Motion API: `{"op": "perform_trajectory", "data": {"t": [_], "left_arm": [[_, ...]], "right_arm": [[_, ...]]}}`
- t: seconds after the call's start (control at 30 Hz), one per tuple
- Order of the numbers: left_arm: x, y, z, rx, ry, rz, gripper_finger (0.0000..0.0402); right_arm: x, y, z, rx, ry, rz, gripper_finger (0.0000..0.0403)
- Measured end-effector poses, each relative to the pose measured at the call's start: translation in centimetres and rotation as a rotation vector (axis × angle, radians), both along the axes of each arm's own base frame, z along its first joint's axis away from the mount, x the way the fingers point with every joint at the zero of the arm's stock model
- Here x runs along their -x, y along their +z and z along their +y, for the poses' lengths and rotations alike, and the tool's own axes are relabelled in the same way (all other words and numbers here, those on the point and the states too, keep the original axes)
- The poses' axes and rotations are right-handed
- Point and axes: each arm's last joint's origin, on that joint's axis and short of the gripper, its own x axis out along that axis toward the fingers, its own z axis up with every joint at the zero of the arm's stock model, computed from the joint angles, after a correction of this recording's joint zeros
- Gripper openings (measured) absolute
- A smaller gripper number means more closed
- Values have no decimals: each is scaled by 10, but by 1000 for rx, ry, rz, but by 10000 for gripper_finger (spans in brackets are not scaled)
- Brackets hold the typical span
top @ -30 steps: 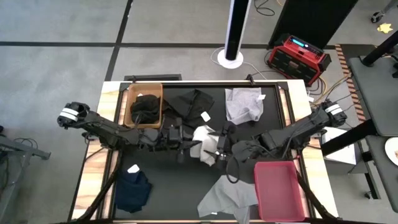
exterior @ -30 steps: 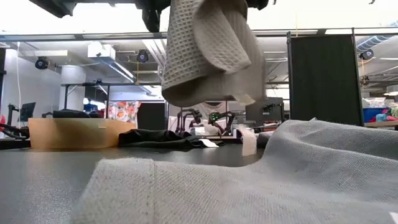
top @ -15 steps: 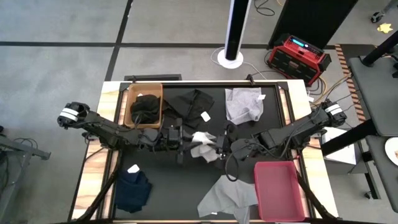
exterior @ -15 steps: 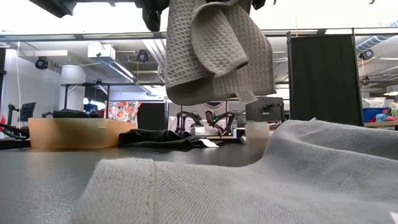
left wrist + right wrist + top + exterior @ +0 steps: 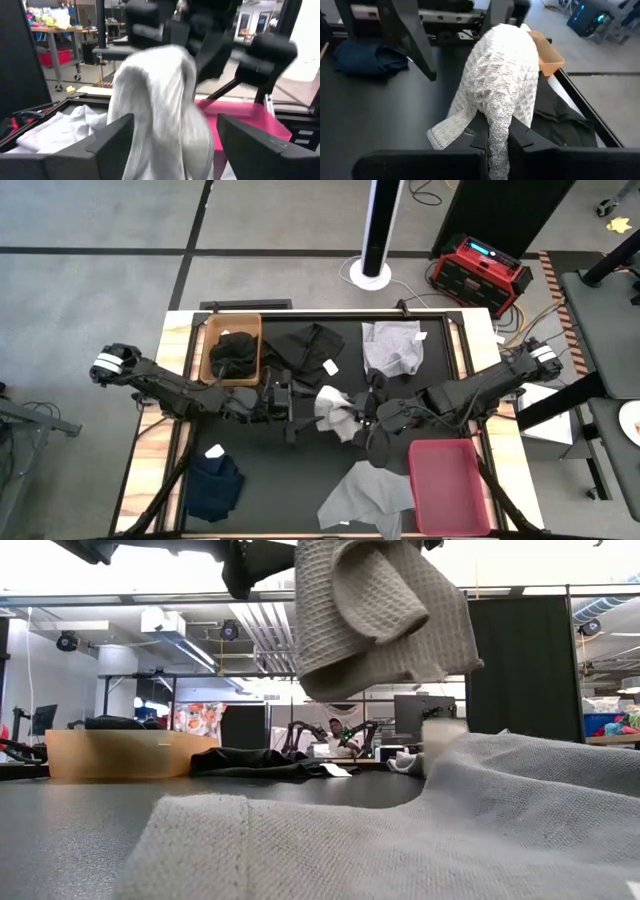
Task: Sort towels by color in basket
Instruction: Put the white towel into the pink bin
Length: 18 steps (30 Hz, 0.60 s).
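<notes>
A white waffle-weave towel (image 5: 333,406) hangs bunched above the table's middle, clear of the black top in the low view (image 5: 380,615). My right gripper (image 5: 363,417) comes from the right and is shut on it. My left gripper (image 5: 303,413) faces it from the left, open. Its fingers (image 5: 117,142) stand on either side of the towel (image 5: 160,110); I cannot tell whether they touch it. A black towel (image 5: 232,352) lies in the brown basket (image 5: 209,330). My right gripper pinches a bunched fold of the white towel (image 5: 498,131) between its two fingers, several layers together. The fingers come about level from the table's right side. The towel's bulk (image 5: 506,75) bulges beyond the fingertips and a loose corner (image 5: 442,135) droops, all lifted clear of the table.
Another black towel (image 5: 310,345) and a grey one (image 5: 392,348) lie at the far side. A navy towel (image 5: 213,485) lies near left and a grey towel (image 5: 365,498) near the middle, beside the pink basket (image 5: 478,480).
My right gripper has shut on the white towel and my left gripper has opened and let it go. The towel has shifted a little toward the table's right, still hanging clear of the table.
</notes>
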Motion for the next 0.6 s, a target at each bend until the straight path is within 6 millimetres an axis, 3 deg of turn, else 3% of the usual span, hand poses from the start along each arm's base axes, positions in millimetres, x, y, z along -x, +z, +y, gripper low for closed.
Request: {"op": "perform_trajectory", "data": {"t": [0.43,0.6], "left_arm": [[17,5,0,4,12,112,281],[24,12,1,7,5,106,281]], "right_arm": [[43,31,4,-103,-13,50,13],[61,38,15,-211,96,80,13]]}}
